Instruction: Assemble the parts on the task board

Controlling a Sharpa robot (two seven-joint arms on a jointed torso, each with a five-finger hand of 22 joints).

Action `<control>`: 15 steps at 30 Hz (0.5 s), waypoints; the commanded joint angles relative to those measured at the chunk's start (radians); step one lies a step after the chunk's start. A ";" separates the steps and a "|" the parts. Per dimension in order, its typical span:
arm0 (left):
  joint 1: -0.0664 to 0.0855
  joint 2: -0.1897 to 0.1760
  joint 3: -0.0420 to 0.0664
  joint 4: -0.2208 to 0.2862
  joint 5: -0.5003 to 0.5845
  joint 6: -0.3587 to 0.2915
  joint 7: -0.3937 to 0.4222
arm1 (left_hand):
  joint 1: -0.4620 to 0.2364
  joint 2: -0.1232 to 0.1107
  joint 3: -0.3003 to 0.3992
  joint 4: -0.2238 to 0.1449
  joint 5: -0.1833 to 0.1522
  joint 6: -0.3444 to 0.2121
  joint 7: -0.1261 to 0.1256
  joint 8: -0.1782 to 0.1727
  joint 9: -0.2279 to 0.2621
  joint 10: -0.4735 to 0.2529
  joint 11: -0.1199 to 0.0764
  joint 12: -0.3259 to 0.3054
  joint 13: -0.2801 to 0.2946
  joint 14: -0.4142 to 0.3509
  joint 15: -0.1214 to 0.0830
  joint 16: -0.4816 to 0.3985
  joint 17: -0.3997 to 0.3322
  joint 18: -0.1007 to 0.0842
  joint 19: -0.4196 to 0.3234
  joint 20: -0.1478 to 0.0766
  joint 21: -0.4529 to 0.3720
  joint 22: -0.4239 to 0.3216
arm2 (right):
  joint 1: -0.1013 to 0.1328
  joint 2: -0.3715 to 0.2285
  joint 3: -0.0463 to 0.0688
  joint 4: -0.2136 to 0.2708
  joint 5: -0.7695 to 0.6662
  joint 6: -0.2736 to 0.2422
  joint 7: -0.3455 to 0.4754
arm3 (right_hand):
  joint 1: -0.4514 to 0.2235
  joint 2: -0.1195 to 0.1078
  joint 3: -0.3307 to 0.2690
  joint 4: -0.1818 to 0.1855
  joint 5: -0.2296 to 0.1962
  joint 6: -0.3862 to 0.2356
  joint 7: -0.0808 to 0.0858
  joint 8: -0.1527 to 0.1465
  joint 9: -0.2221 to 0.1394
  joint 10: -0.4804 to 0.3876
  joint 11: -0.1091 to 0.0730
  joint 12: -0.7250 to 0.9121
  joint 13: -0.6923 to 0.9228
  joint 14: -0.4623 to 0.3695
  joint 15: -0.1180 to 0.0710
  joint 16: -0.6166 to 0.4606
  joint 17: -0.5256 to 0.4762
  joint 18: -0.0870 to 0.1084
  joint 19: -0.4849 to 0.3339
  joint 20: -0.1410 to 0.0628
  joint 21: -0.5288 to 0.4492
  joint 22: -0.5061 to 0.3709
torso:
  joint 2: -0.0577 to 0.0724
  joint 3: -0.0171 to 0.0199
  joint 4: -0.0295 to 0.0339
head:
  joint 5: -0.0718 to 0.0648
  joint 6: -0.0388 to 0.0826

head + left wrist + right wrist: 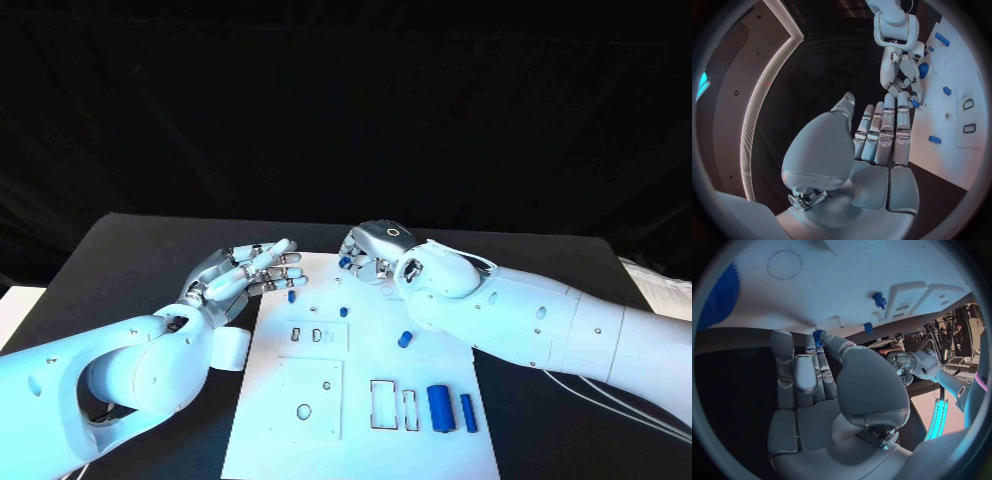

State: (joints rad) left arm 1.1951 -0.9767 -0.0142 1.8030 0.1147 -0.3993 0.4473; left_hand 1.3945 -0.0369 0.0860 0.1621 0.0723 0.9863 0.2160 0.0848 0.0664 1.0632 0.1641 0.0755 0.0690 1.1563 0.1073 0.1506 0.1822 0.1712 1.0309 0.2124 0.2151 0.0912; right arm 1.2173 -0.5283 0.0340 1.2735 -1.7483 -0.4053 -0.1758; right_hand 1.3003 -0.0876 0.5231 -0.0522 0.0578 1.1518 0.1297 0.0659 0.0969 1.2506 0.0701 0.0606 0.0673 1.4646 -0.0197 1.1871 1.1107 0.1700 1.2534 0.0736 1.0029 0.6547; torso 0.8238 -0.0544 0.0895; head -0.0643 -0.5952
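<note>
The white task board (pixel 433 450) lies in the middle of the black table. My right hand (pixel 378 250) hovers over the board's far edge and pinches a small blue part (pixel 819 335) between thumb and a finger; the part (pixel 346 262) shows just under the fingertips. My left hand (pixel 248 272) is at the board's far left corner, fingers stretched out, holding nothing. Small blue parts (pixel 291 296) (pixel 343 311) (pixel 405 339) stand on the board. Two blue cylinders (pixel 440 408) (pixel 467 412) lie near its front right.
Rectangular slots (pixel 384 403) and a raised white block with a round hole (pixel 306 410) are at the board's front. A smaller block with two slots (pixel 306 335) sits mid-board. My right forearm (pixel 577 330) crosses the board's right side.
</note>
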 commanded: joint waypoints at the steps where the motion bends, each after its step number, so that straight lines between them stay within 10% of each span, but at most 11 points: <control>1: 0.002 0.001 0.001 0.001 0.001 0.019 0.005 | -0.010 0.000 -0.003 -0.004 -0.004 -0.001 0.006 -0.006 0.000 -0.001 0.003 -0.006 -0.001 -0.002 0.006 -0.006 0.002 0.010 -0.001 0.008 -0.006 -0.002 | -0.002 0.000 -0.002 0.001 -0.011 0.031 -0.003 | 0.003 -0.011 -0.001 0.006 0.001 0.009 0.001 0.002 0.000 -0.001 -0.005 0.004 -0.001 0.037 0.002 0.004 0.001 -0.015 0.000 0.002 0.005 0.001 | 0.001 -0.0013 0.0015 | -0.001 -0.001; 10: 0.003 0.000 0.001 0.002 0.001 0.019 0.004 | -0.010 0.000 -0.003 -0.004 -0.004 -0.001 0.006 -0.006 0.000 -0.001 0.003 -0.006 -0.001 -0.002 0.006 -0.006 0.002 0.010 -0.001 0.008 -0.006 -0.002 | -0.002 0.004 -0.002 -0.006 -0.008 0.040 -0.007 | -0.003 -0.018 -0.004 0.014 0.000 0.003 0.002 -0.001 0.000 -0.005 -0.004 0.001 -0.002 0.035 0.003 0.005 -0.001 -0.015 -0.002 0.003 0.011 0.005 | 0.001 -0.0018 0.0010 | 0.001 0.000; 15: 0.004 0.000 0.001 0.002 0.001 0.019 0.004 | -0.009 0.001 -0.003 -0.006 -0.004 -0.001 0.006 -0.007 0.000 -0.002 0.003 -0.006 -0.001 -0.003 0.006 -0.008 0.002 0.010 -0.001 0.008 -0.007 -0.002 | -0.002 0.012 -0.002 -0.021 -0.004 0.042 -0.021 | -0.024 -0.058 -0.017 0.035 -0.004 -0.096 0.031 -0.007 -0.024 -0.096 0.024 -0.003 -0.007 0.018 0.028 -0.026 -0.041 -0.013 -0.029 0.015 -0.004 -0.021 | 0.002 -0.0024 0.0015 | -0.002 0.001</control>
State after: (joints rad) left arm 1.1964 -0.9777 -0.0142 1.8028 0.1149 -0.3993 0.4467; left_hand 1.3945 -0.0369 0.0832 0.1593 0.0723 0.9863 0.2160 0.0848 0.0664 1.0632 0.1641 0.0755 0.0690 1.1564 0.1073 0.1460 0.1830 0.1712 1.0309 0.2124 0.2116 0.0898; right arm 1.2166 -0.5183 0.0332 1.2559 -1.7469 -0.3896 -0.1802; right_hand 1.2773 -0.1416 0.5063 -0.0186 0.0576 1.0620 0.1578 0.0647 0.0758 1.1567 0.0918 0.0599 0.0600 1.4666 0.0047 1.1596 1.0680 0.1700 1.2260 0.0902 0.9994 0.6314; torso 0.8250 -0.0561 0.0907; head -0.0645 -0.5943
